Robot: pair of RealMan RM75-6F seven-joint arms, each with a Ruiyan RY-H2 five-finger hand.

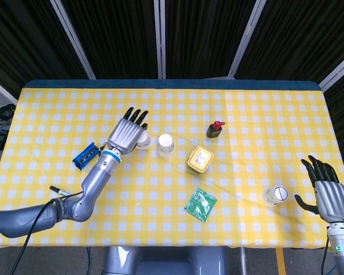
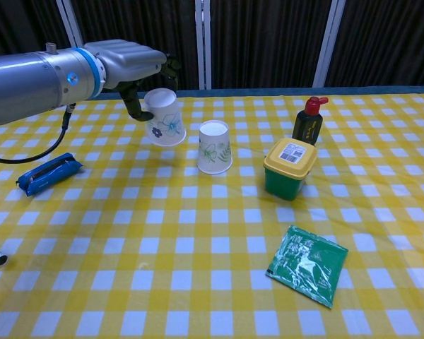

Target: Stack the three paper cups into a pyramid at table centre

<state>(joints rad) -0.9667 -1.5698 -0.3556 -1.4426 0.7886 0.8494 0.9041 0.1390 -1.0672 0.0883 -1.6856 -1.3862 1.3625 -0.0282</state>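
left robot hand (image 2: 131, 65) grasping a paper cup (image 2: 165, 118), upside down in the air | set it flat at 9 o'clock, just touching the standing cup (image 2: 215, 147) | third cup (image 1: 274, 195) at 4 o'clock | right robot hand (image 1: 331, 195) released

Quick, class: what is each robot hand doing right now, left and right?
Left hand: holding a paper cup, upside down, above the table beside the centre cup.
Right hand: open, fingers spread, holding nothing, apart from the third cup.
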